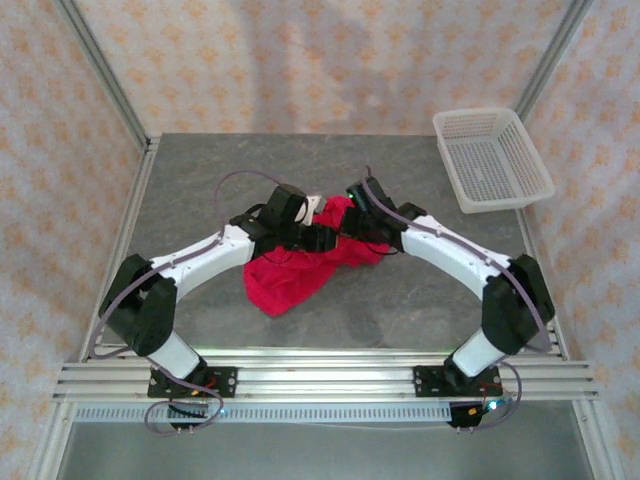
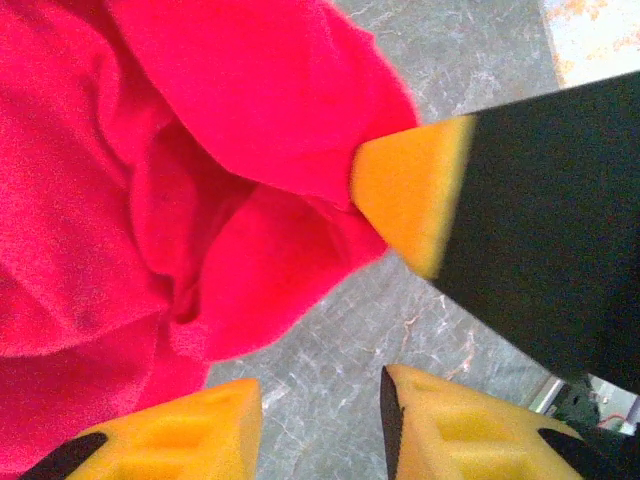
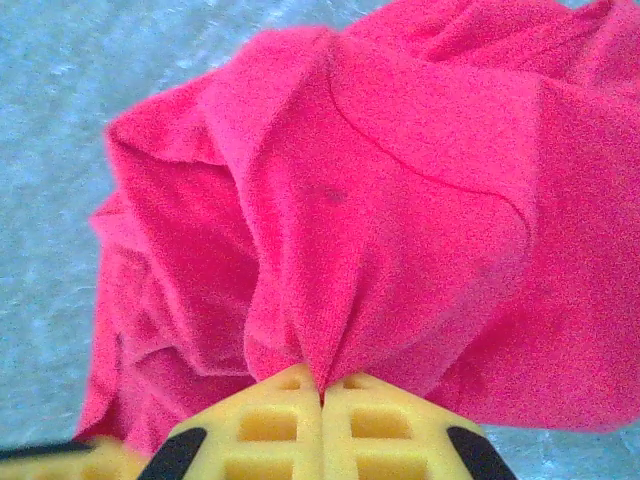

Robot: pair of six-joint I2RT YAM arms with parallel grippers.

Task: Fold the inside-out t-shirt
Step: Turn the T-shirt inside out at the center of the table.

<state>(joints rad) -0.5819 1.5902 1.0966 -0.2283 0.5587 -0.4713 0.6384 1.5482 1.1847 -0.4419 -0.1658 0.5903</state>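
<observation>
Crimson t-shirt [image 1: 300, 272] lies crumpled near the middle of the surface [image 1: 190, 190], seemingly no fold made yet; right fingers [image 3: 275, 425] clenched on a pinch of it, left fingers [image 2: 175, 440] released, empty.

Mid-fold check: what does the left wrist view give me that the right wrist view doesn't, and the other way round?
Left wrist: the left end effector, jaws apart over the bare grey table, nothing between them. Right wrist: the right end effector shut on a pinch of the t-shirt, with a curved seam running across the fabric. Both: the crumpled red t-shirt over the table.
</observation>
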